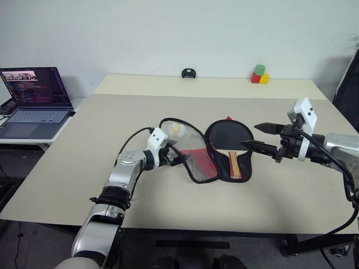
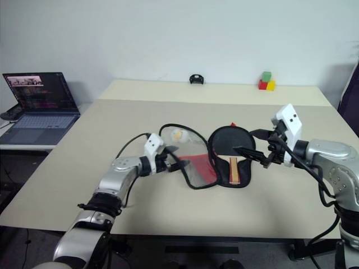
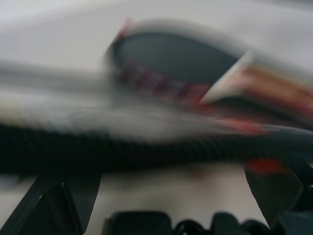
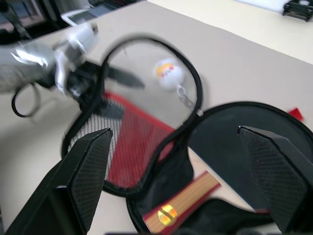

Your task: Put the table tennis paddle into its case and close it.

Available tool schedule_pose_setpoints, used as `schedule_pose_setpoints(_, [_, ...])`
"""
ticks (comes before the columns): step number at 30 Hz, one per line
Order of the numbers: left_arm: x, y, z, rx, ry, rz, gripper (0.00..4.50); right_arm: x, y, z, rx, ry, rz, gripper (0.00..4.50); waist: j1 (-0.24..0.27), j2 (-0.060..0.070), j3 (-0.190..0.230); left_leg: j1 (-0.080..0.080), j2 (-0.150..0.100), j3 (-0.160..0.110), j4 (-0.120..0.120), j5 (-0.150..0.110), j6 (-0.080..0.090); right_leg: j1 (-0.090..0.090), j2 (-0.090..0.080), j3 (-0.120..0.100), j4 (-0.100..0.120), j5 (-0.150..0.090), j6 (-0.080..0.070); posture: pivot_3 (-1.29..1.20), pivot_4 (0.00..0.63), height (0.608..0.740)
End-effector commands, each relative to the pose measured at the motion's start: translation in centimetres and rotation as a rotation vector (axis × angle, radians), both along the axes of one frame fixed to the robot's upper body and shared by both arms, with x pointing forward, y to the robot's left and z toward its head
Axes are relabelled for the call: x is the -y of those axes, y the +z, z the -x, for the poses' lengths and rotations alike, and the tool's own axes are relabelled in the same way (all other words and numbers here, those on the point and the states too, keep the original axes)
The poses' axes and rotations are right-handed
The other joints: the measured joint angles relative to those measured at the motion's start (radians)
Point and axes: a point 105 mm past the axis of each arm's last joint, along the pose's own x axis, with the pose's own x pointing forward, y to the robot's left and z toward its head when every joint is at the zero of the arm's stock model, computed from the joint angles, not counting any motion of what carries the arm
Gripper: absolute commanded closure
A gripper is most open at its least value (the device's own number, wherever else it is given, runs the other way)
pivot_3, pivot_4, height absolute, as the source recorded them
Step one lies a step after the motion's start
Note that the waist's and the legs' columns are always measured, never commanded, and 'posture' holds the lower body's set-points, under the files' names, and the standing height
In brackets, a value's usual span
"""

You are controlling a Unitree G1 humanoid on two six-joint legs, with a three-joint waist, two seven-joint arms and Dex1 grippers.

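The table tennis paddle [image 1: 229,144] lies handle toward the robot; both hands [image 1: 180,158] [image 1: 261,137] spread.

The black paddle [image 1: 229,140] lies flat inside its unzipped case [image 1: 196,159], mesh flap folded open

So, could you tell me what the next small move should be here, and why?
Probably close the left gripper on the case's open flap to fold it over. The paddle already lies in the other half, the flap is lifted off the table, and both grippers are open.
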Motion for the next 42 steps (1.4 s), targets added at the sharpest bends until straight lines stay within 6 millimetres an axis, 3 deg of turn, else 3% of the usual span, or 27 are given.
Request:
schedule_pose_setpoints(1, [3.7,5.2,1.9,0.11,-0.152,0.087,0.0,0.5,1.4,0.9,0.061,-0.017,0.006,0.01,0.0,0.0,0.0,0.0,0.0,0.0,0.0,0.0,0.0,0.0,0.0,0.0,0.0,0.0,0.0,0.0,0.15,0.74])
schedule_pose_setpoints(4, [6.2,6.6,2.0,0.133,-0.206,0.114,0.0,1.0,1.4,1.1,0.061,-0.048,0.007,0.01,0.0,0.0,0.0,0.002,0.0,0.001,0.0,0.0,0.0,0.001,0.001,0.0,0.001,0.0,0.0,0.0,0.15,0.74])
schedule_pose_setpoints(8, [8.7,6.0,0.1,0.14,-0.173,0.098,0.0,1.8,1.4,1.1,0.064,-0.101,0.01,0.01,-0.002,0.0,0.0,0.003,0.001,0.002,0.0,0.0,0.0,0.002,0.005,0.001,0.001,0.0,0.0,0.0,0.15,0.74])
schedule_pose_setpoints(13, [9.5,6.0,-0.4,0.167,-0.18,0.109,0.0,2.3,0.9,1.0,0.047,-0.141,0.012,0.01,-0.007,0.0,0.0,0.003,0.001,0.003,0.0,0.0,0.0,0.001,0.007,0.002,0.001,0.0,0.0,0.0,0.15,0.74])
schedule_pose_setpoints(19, [6.0,5.7,-0.1,0.169,-0.189,0.103,0.0,2.1,-1.3,0.4,-0.023,-0.171,-0.003,0.01,-0.008,0.0,0.0,0.003,0.001,0.003,0.0,0.0,0.0,0.001,0.006,0.003,0.001,0.0,0.0,0.0,0.15,0.74])
schedule_pose_setpoints(24, [1.5,4.0,2.5,0.099,-0.259,0.041,0.0,1.4,-3.5,-0.5,-0.111,-0.152,-0.025,0.01,-0.02,0.0,0.0,0.003,0.002,0.002,0.0,0.0,0.0,0.001,0.007,0.003,0.001,0.0,0.0,0.0,0.15,0.74])
schedule_pose_setpoints(32, [-4.2,3.9,4.8,0.065,-0.202,-0.053,0.0,2.1,-6.8,-5.0,-0.208,-0.301,-0.041,0.01,-0.026,0.0,0.0,0.003,0.001,0.002,0.0,0.0,0.0,0.001,0.005,0.003,0.002,0.0,0.0,0.0,0.15,0.74])
schedule_pose_setpoints(37, [-5.8,4.6,4.8,0.078,-0.118,-0.056,0.0,3.2,-8.8,-7.8,-0.242,-0.422,-0.039,0.01,-0.026,0.0,0.0,0.003,0.002,0.002,0.0,0.0,0.0,0.001,0.005,0.002,0.002,0.0,0.0,0.0,0.15,0.74])
schedule_pose_setpoints(42, [-6.0,4.5,5.1,0.076,-0.101,-0.059,0.0,2.6,-10.3,-8.8,-0.284,-0.417,-0.042,0.01,-0.026,0.0,0.0,0.003,0.002,0.002,0.0,0.0,0.0,0.001,0.005,0.003,0.001,0.0,0.0,0.0,0.15,0.74])
